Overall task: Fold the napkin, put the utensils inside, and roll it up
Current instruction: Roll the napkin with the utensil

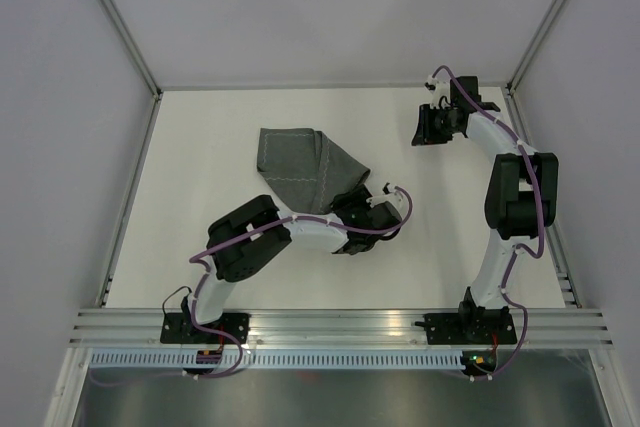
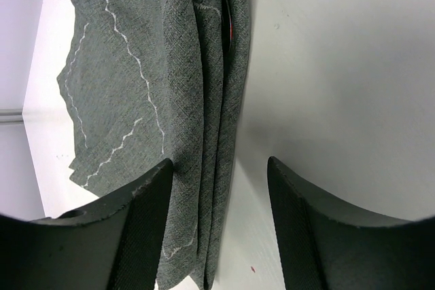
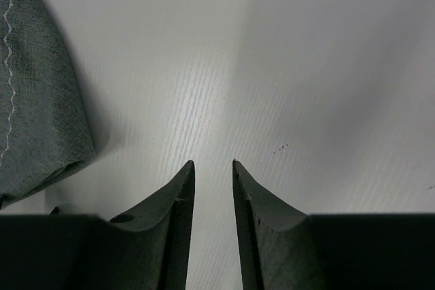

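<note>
The dark grey napkin (image 1: 300, 165) lies folded into several layers at the table's middle, its pale stitched hem showing. In the left wrist view the napkin (image 2: 136, 86) runs up from between the jaws, and a thin dark edge with a red spot (image 2: 228, 22) shows inside its folds. My left gripper (image 1: 356, 207) is open at the napkin's near right end; in its wrist view the left gripper (image 2: 221, 168) has the folded layers against its left finger (image 2: 146, 208), not pinched. My right gripper (image 1: 424, 127) hovers at the far right, empty, its jaws a narrow gap apart (image 3: 213, 164). No loose utensils are in view.
The white table (image 1: 200, 247) is walled by pale panels with metal rails at left, back and right. The napkin's edge (image 3: 34, 100) shows at the left of the right wrist view. The arm bases sit on the aluminium rail (image 1: 340, 325) at the near edge.
</note>
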Robot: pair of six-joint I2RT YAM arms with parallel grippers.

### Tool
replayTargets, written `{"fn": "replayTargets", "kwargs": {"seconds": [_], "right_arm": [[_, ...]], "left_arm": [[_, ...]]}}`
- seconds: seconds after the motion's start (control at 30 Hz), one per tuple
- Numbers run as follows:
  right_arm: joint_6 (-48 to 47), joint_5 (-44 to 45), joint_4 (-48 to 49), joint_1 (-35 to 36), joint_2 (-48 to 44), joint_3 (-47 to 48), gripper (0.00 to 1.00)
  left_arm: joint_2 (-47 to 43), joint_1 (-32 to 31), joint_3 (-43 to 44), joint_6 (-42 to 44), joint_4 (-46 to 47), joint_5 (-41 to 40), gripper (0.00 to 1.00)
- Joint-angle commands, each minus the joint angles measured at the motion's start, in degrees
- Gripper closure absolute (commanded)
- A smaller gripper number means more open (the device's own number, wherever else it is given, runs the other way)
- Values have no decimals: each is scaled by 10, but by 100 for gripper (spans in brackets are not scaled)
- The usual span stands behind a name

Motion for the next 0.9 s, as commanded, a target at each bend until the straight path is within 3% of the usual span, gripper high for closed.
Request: {"fn": "replayTargets", "kwargs": {"seconds": [0.0, 0.87], "right_arm": [[11, -8, -1, -2, 3, 24, 66], [10, -4, -4, -2, 11, 32, 73]], "left_arm": [[28, 2, -17, -24, -1, 16, 37], [64, 34, -33, -8, 32, 55, 48]]}}
